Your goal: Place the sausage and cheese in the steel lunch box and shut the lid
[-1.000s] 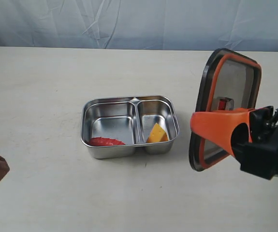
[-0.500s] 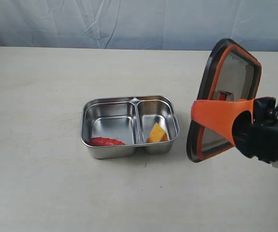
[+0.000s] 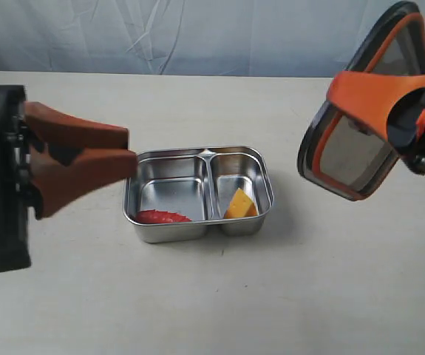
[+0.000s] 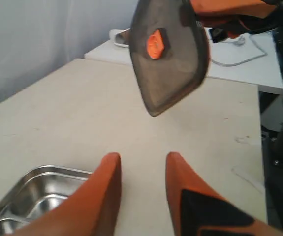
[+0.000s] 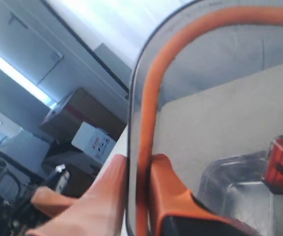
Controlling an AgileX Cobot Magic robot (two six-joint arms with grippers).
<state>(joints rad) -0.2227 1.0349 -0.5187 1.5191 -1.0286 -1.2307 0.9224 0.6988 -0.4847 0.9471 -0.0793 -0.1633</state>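
The steel lunch box (image 3: 169, 233) sits mid-table with its top uncovered. The red sausage (image 3: 162, 217) lies in its larger compartment, the yellow cheese (image 3: 240, 204) in the smaller one. My right gripper (image 3: 332, 87) is shut on the rim of the dark lid (image 3: 352, 151), holding it tilted in the air to the right of the box and above the table. In the right wrist view the lid (image 5: 220, 113) fills the right half of the frame, pinched at its edge by the right gripper (image 5: 138, 162). My left gripper (image 3: 127, 146) hovers open at the box's left, empty. The left wrist view shows that gripper (image 4: 142, 158), the lid (image 4: 168, 54) and the box's corner (image 4: 28, 189).
A pale tabletop (image 3: 212, 303) stretches around the box, with a blue-grey backdrop (image 3: 197, 33) behind it. Beyond the table's far end in the left wrist view stands another white surface with cables (image 4: 239, 49).
The right gripper has lifted the lid higher and tilted it further. The left gripper has swung in from the left edge to beside the box.
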